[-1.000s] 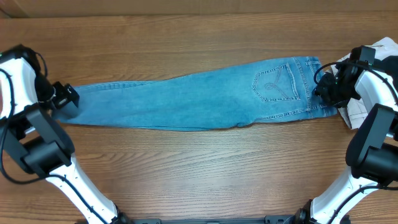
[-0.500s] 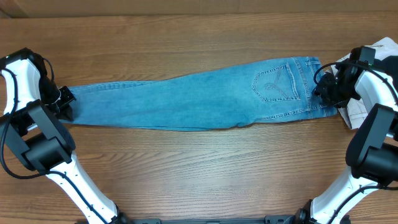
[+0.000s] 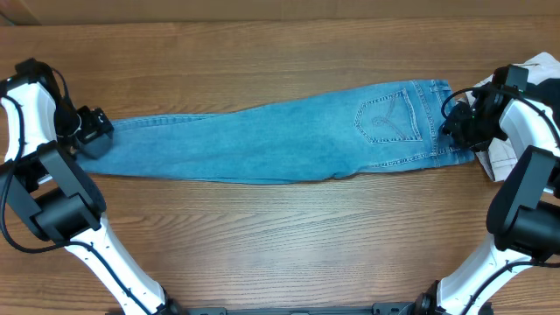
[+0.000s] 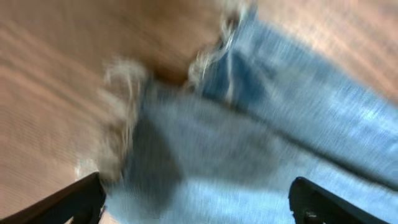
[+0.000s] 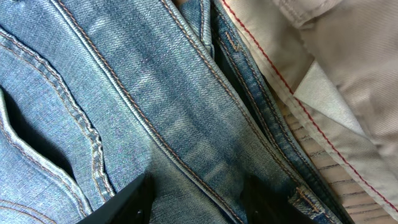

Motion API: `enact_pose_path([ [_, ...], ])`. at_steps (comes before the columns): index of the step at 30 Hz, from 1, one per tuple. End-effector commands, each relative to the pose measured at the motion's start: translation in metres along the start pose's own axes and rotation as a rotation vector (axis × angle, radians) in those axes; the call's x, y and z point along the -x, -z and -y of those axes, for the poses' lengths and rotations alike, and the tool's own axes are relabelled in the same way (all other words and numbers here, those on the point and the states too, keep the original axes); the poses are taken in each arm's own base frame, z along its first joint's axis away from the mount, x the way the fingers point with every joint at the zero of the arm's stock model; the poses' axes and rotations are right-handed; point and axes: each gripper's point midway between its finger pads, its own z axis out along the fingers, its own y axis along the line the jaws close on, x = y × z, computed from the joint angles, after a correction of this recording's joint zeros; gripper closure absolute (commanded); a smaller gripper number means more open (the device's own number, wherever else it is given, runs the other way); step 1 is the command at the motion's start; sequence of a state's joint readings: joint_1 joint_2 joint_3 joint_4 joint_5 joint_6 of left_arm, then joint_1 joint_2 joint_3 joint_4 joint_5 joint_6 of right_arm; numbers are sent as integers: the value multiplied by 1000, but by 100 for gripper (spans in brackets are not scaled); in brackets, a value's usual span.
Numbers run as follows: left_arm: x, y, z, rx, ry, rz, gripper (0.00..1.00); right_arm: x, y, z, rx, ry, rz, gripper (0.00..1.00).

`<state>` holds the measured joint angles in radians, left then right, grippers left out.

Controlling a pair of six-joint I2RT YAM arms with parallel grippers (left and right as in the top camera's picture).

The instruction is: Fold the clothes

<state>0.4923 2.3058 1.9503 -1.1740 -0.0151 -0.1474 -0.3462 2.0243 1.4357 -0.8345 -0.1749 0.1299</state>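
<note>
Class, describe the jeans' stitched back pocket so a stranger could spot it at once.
Long light-blue jeans lie across the wooden table. Follow them to the wide waist end: the back pocket is the pointed patch with curved decorative stitching, unlike the plain denim legs.

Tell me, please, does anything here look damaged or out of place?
The jeans have frayed hems, with loose threads at the left end. An off-white garment lies bunched beside their waistband at the right edge.
</note>
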Motion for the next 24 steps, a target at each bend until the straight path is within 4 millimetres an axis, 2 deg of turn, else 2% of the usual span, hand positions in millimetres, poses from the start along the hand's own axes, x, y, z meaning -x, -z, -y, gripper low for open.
enact_pose_path([
  [1, 19, 24, -1, -8, -55, 103, 12, -6, 1, -3, 8, 7, -10, 50],
  [5, 22, 24, -1, -8, -56, 113, 32, -6, 1, -2, 1, 8, -8, 50],
  [7, 21, 23, -6, 22, -55, 109, 33, -5, 1, -2, 1, 8, -8, 50],
  [13, 18, 20, -17, 86, -51, 94, 26, -5, 1, -2, 1, 8, -7, 50],
  [18, 21, 17, -17, 88, -73, 106, 22, -5, 1, -2, 1, 8, -7, 50],
  [22, 18, 7, -16, 82, -91, 101, 31, -5, 1, -2, 1, 8, -8, 50],
  [24, 14, -1, -16, 81, -92, 92, 32, -5, 1, -2, 1, 8, -8, 50],
])
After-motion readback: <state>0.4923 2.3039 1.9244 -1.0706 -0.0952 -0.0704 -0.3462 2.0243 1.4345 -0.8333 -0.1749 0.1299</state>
